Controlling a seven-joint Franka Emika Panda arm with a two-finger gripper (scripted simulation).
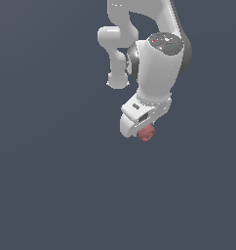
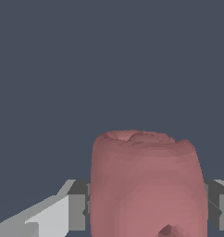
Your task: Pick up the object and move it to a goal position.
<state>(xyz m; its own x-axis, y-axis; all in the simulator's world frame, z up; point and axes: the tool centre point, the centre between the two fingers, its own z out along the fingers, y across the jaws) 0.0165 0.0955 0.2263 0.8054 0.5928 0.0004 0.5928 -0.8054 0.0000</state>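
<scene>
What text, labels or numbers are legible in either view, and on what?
None readable in either view.
The arm's wrist housing carries a few tiny coloured dots in the exterior view, too small to read as signs.
The gripper body has a small dark slot, no lettering.
The red-pink ball between the fingers is unmarked.
The background is plain grey-blue.

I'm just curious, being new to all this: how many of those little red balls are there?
1. The red ball sits at the tip of the white claw; the wrist view shows it close up between the fingers. The arm could hide others.
</scene>
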